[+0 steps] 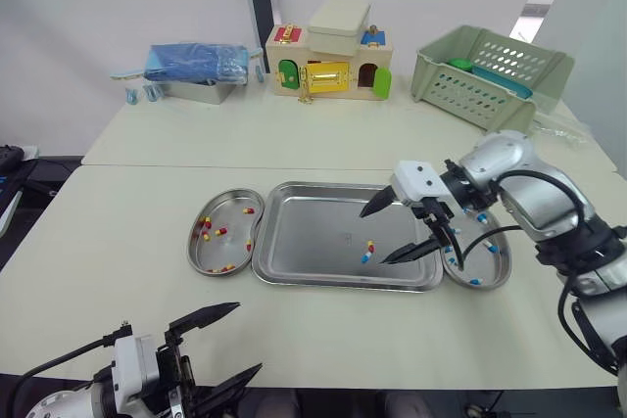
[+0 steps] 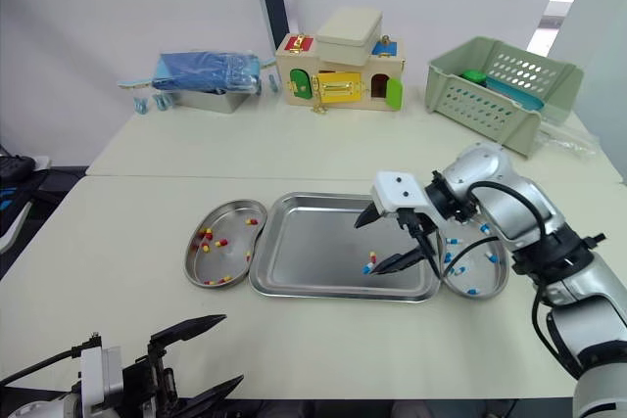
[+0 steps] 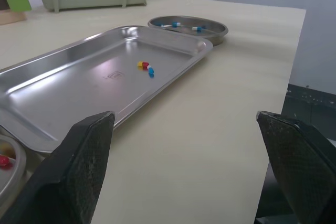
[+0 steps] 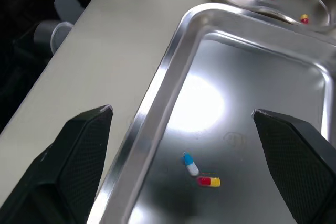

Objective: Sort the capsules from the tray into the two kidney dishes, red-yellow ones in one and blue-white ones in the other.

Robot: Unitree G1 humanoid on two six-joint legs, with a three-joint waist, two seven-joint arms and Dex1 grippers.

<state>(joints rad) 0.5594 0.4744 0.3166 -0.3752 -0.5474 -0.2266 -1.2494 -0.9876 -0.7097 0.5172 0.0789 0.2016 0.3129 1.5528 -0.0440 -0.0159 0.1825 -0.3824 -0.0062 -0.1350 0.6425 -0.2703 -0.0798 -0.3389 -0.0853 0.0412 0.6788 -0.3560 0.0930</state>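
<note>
Right wrist view looks down on what's left to sort: a blue-white capsule (image 4: 190, 164) and a red-yellow capsule (image 4: 209, 181), lying close together on the floor of the steel tray (image 1: 304, 227). I can't tell whether they touch. From where I stand, the right end effector (image 1: 373, 238) hangs just above that pair, its two black fingers spread wide with nothing between them. The left end effector (image 1: 247, 338) sits low at the near edge of the bench (image 1: 118, 271), well apart from the tray, also wide open and empty.

The kidney dish on the robot's left (image 1: 235, 244) holds the red-yellow ones and sits snug against the tray's side. The kidney dish on its right (image 1: 488, 269) holds the blue-white ones and is partly behind the right arm. So the job looks almost done, and the step in hand seems to be picking up one of these last two.

To do it well, I'd say the fingers should narrow before they come down, straddle a single capsule across its short width, and meet the tray floor gently, since a capsule will likely skid on smooth steel. The blue-white one is the sensible choice for this arm, as its dish is right beside it. The neighbour shouldn't be nudged.
</note>
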